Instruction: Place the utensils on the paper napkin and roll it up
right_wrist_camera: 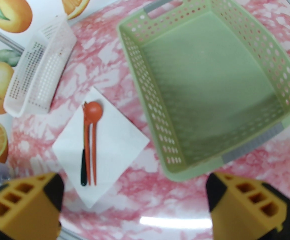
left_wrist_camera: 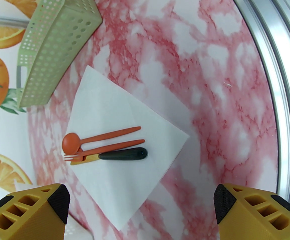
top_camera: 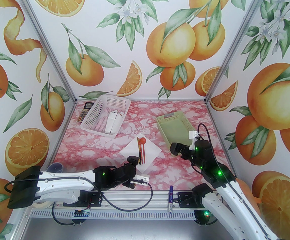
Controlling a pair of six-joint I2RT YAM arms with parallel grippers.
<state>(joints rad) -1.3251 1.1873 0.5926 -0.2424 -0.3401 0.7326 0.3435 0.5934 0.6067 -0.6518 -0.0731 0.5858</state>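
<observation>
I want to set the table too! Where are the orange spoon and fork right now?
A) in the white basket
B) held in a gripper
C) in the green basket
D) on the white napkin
D: the utensils lie side by side on the flat paper napkin.

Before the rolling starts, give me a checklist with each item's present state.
1. All orange-red and dark-handled plastic utensils lying on the white paper napkin: ok.
2. The utensils side by side, roughly parallel: ok.
3. The napkin flat, not yet rolled: ok.
4. The left gripper open and empty: ok.
5. The right gripper open and empty: ok.
6. The pale green perforated plastic basket apart from the napkin: ok.
</observation>
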